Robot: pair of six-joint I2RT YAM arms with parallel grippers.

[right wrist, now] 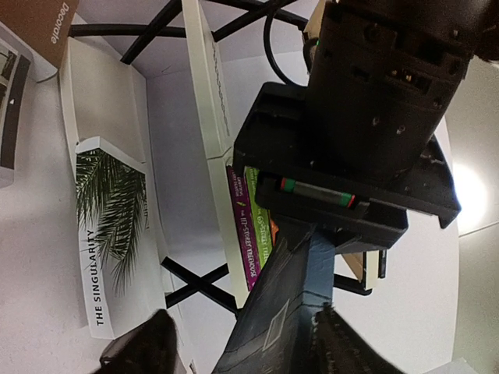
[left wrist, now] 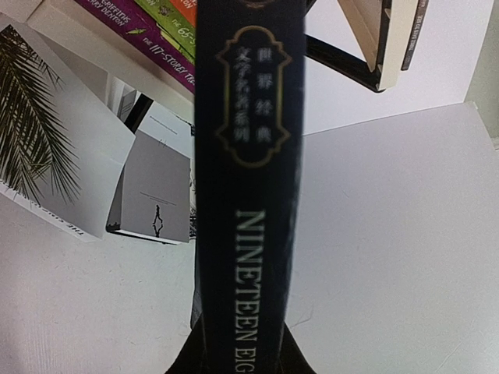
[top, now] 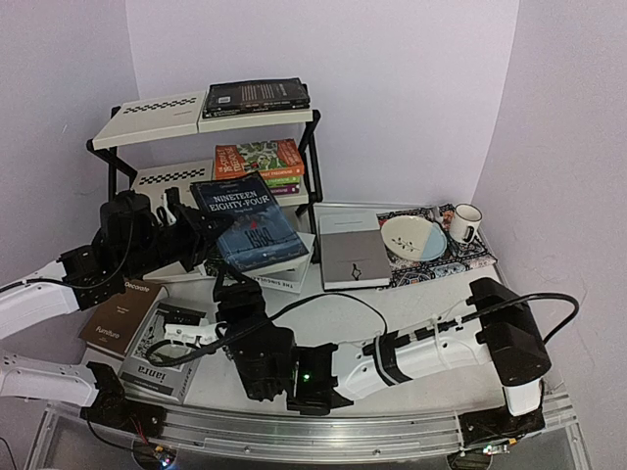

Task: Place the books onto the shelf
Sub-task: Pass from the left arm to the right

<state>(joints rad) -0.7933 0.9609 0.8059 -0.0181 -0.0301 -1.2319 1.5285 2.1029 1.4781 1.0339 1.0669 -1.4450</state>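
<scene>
White walls wrap a pale table [top: 431, 313]. From above you see the shelf [top: 162, 116] at the back left, with a dark book [top: 257, 95] on its top tier and a paperback stack [top: 260, 162] on the lower one. Your left gripper [top: 194, 233] holds Nineteen Eighty-Four [top: 247, 220] up and tilted, in front of the lower tier and above the palm-leaf book [top: 286, 274]. Your right gripper [top: 233, 286] sits just under the raised book's near edge. A grey book [top: 353, 250], a brown book [top: 120, 315] and a black-and-white book [top: 167, 351] lie flat on the table, not yet shelved. In the left wrist view the spine of Nineteen Eighty-Four [left wrist: 248, 195] rises straight out of the left gripper [left wrist: 238, 354], whose jaws pinch it low down, and the shelf [left wrist: 343, 66] lies ahead. In the right wrist view the right gripper [right wrist: 242, 351] has its fingers [right wrist: 144, 351] spread. The book's low corner sits between them with a gap on one side, so I judge it is not gripping. You look to be mid-carry with this book. Next, level it and slide it onto a tier with room, probably the top one beside the dark book, and keep your right arm out of the way.
</scene>
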